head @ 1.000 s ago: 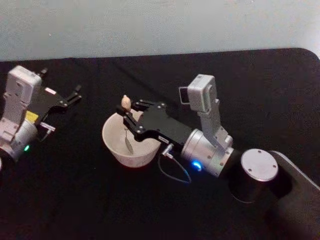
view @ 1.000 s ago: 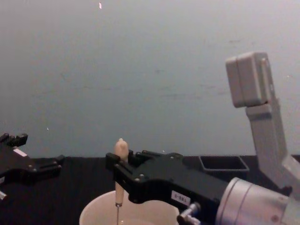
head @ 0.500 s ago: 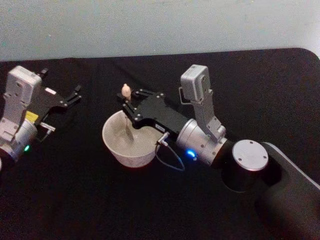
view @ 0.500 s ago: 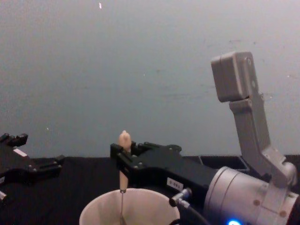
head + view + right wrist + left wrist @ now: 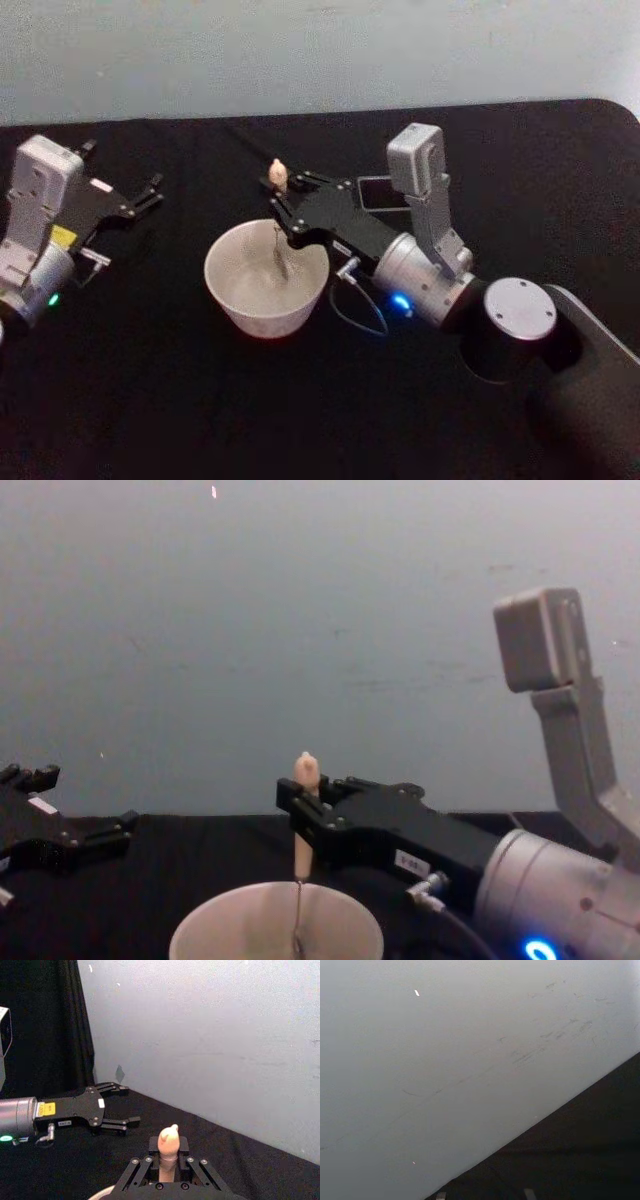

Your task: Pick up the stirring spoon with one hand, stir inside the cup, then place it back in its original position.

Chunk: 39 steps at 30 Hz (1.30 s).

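The stirring spoon (image 5: 279, 172) stands upright, its cream handle tip poking above my right gripper (image 5: 283, 203), which is shut on the handle. Its thin metal shaft (image 5: 297, 912) runs down into the cream-white cup (image 5: 226, 300), on the cup's right side. The chest view shows the handle (image 5: 305, 776) above the cup's rim (image 5: 205, 932), held by the right gripper (image 5: 301, 830). In the right wrist view the handle (image 5: 168, 1143) sits between the fingers. My left gripper (image 5: 143, 195) is parked open at the table's left, apart from the cup.
A dark grey square holder (image 5: 374, 191) sits on the black table (image 5: 160, 400) just behind the right arm. The pale wall runs along the table's far edge. The left gripper (image 5: 120, 1106) is held open above the cloth, left of the cup.
My right gripper has carried the spoon from the cup's left-back side to its right side, a little farther from me. The left arm has not moved.
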Each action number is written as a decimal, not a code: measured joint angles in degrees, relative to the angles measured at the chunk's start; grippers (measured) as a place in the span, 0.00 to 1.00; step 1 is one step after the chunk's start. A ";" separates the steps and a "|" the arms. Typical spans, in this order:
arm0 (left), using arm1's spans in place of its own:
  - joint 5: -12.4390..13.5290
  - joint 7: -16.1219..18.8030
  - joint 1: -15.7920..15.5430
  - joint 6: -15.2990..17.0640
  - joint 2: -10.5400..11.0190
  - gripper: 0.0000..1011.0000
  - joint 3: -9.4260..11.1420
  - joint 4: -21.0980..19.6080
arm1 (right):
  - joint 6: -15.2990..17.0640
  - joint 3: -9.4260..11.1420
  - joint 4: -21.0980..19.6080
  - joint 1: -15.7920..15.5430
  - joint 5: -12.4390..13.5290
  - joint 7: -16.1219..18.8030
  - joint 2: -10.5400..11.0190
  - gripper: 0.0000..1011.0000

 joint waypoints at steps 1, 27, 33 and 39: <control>0.00 0.00 0.00 0.00 0.00 0.99 0.00 0.00 | 0.08 0.11 -0.23 -0.19 0.12 0.09 0.15 0.21; 0.01 0.00 0.00 0.00 0.00 0.99 0.00 0.00 | 2.64 -0.45 -9.10 -6.18 3.63 3.01 5.40 0.21; 0.00 0.00 0.00 0.00 0.00 0.99 0.00 0.00 | 2.66 -1.37 -9.66 -6.44 3.71 3.32 5.61 0.21; 0.00 0.00 0.00 0.00 0.00 0.99 0.00 0.00 | 2.64 -2.38 -9.17 -5.85 3.44 3.02 4.93 0.21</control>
